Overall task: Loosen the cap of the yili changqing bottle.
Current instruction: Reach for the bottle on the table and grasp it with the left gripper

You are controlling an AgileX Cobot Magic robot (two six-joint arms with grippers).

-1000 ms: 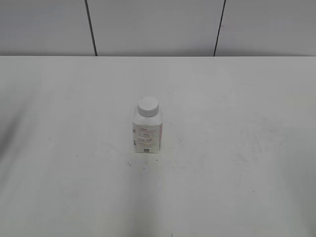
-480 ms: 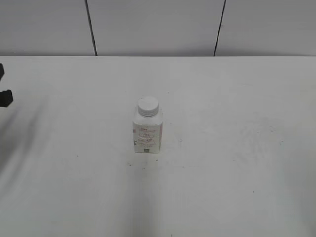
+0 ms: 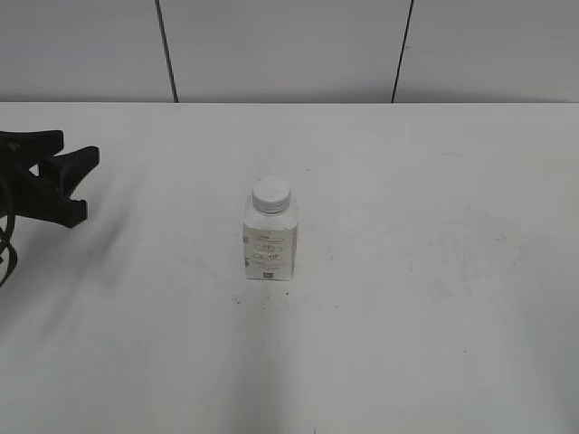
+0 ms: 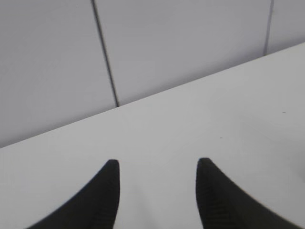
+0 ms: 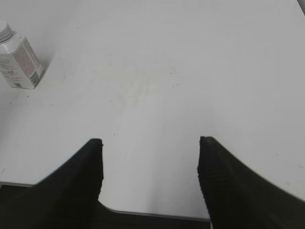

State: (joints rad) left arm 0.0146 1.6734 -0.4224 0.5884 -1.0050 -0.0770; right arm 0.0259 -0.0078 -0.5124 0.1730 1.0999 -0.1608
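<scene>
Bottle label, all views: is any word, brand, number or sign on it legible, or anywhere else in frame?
Nothing can be quoted as it reads.
Small squarish white plastic bottle: its label carries faint pink-red and dark print, too small and blurred to read in the exterior view.
Same bottle in the right wrist view: print also illegible.
Round white plastic screw cap: no marking visible.
White table and grey wall panels: no text.

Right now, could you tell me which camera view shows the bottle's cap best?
The exterior view: the cap sits whole and unobstructed on the upright bottle near the table's middle. The right wrist view catches the cap only at its top left edge, partly cropped. The left wrist view shows only bare table and wall.
</scene>
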